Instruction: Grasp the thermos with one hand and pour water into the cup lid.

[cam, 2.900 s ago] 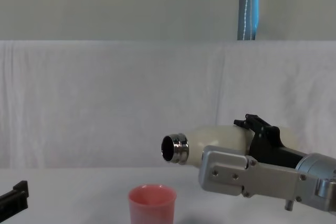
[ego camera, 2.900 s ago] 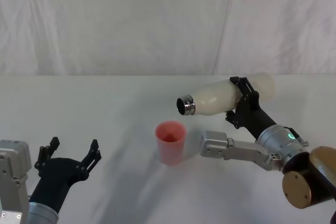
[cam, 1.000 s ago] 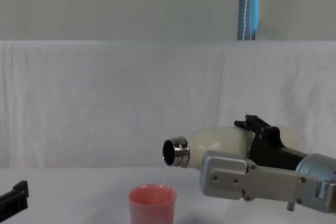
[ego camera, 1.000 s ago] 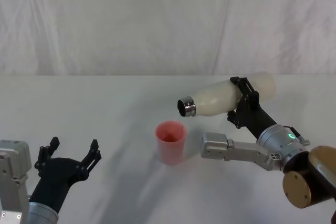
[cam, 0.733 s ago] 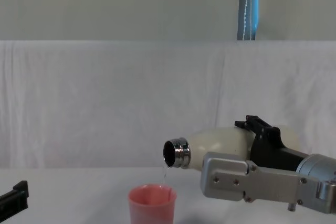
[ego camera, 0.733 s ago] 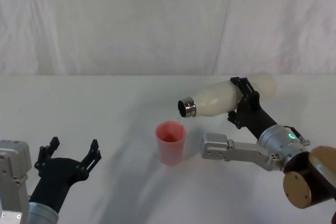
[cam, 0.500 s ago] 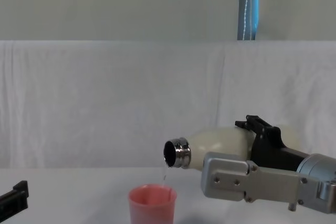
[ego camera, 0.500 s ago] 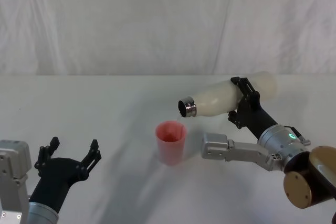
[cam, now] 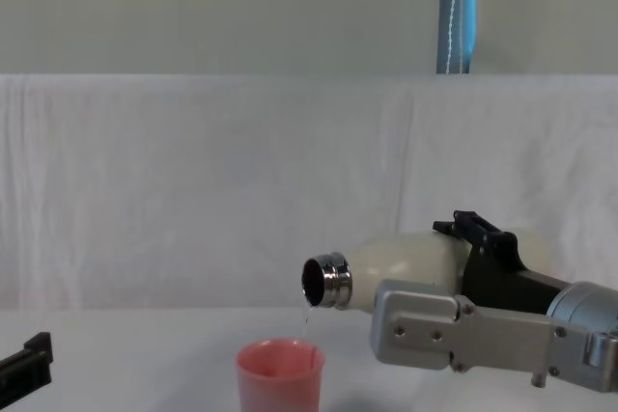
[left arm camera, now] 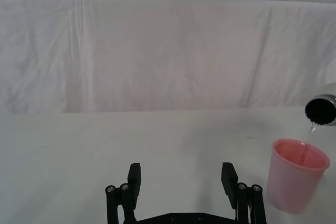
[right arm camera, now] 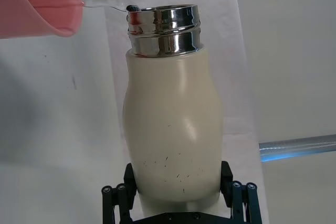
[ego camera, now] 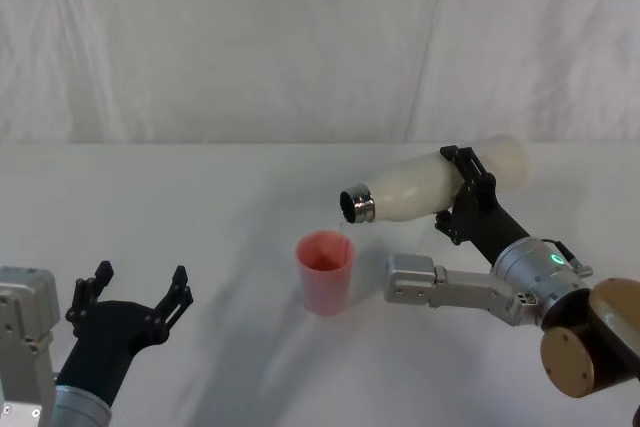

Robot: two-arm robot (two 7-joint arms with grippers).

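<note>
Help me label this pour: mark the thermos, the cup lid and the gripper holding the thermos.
thermos [ego camera: 415, 188], head view, cream body.
cup lid [ego camera: 326, 272], head view, pink side wall.
right gripper [ego camera: 466, 192], head view, between its black fingers.

Thermos: cream-white matte bottle, rounded shoulders, shiny threaded steel neck, uncapped. Tipped nearly horizontal, mouth aimed lower left, right of centre in head view; held off the table, clamped around the lower body by right gripper. Thin stream of water falling from the mouth.

Cup lid: small pink plastic cup, slightly tapered, smooth rim. Upright on the table, centre of head view, just below and left of the mouth, receiving the stream.
</note>
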